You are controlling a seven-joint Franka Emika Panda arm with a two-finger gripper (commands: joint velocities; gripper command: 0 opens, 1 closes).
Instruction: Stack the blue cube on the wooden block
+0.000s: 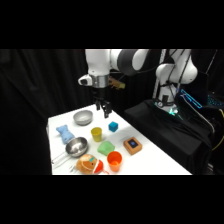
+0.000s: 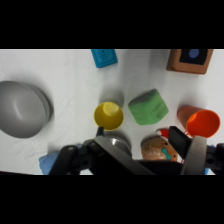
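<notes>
Gripper hangs above the back part of the white counter, clear of every object. In the side view the two dark fingers show with a visible gap between them, spread apart, nothing held or touched. In the wrist view one finger rises at lower right over the clutter; nothing is between the fingers there either.

Blue cube: small, solid teal, resting on the counter below and slightly right of the gripper, behind the yellow cup. In the wrist view it sits at the top edge, partly cut off. Faces look equal, so no long axis; edges turned slightly askew to the counter edge.

Wooden block: flat, orange-brown, dark blue square mark on top, lying flat near the counter's right edge, apart from the cube. Wrist view places it at upper right.

Green lump sits between yellow cup and orange cup. A grey bowl and a metal pan at left.
</notes>
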